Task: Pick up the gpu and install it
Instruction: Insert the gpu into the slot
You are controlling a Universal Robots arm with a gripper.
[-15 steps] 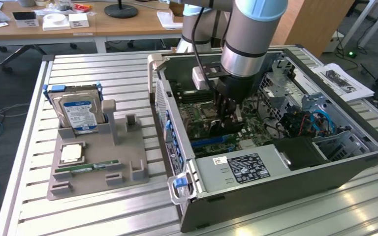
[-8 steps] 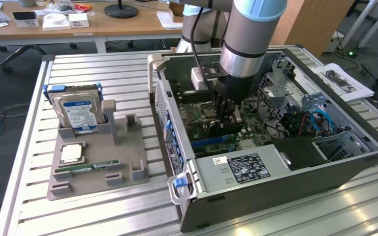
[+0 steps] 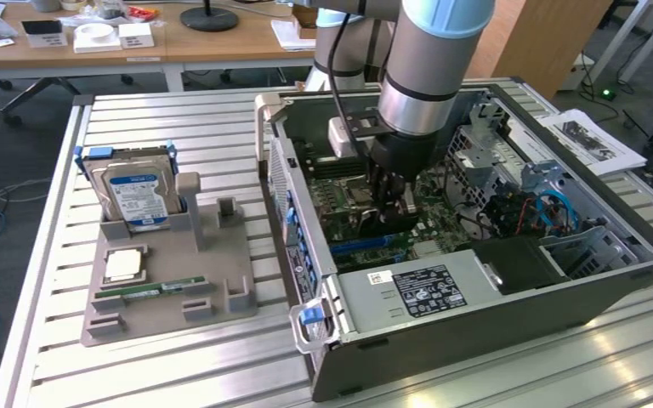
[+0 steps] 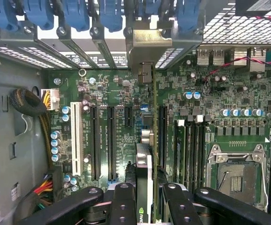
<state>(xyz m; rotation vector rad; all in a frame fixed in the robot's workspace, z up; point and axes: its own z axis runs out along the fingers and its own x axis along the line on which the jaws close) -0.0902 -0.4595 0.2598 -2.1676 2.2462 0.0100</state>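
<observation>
So your gripper [image 3: 393, 197] is down inside the case [image 3: 474, 306], and in the wrist view it's clamped on the gpu [image 4: 149, 154]. The card hangs edge-on between the fingers [image 4: 124, 201], right over the motherboard [image 4: 107, 93]. Its metal bracket [image 4: 152, 47] is up against the rear slot openings. In the exterior view that rear wall is at roughly 9 o'clock from the gripper, and the parts tray [image 3: 167, 280] with the hard drive [image 3: 133, 195] sits farther out, also around 9 o'clock.

Things I'd worry about:

- The card's edge runs just beside a long black slot [image 4: 162, 136], and I can't tell whether it's actually lined up or seated. If it's off to one side, pushing down lands the connector on the board instead of in the slot.
- The bracket could snag on the rear panel or the blue latches [image 4: 74, 14] and tip the card.
- You're pinching a thin card, so any sideways load could twist it in the grip.
</observation>
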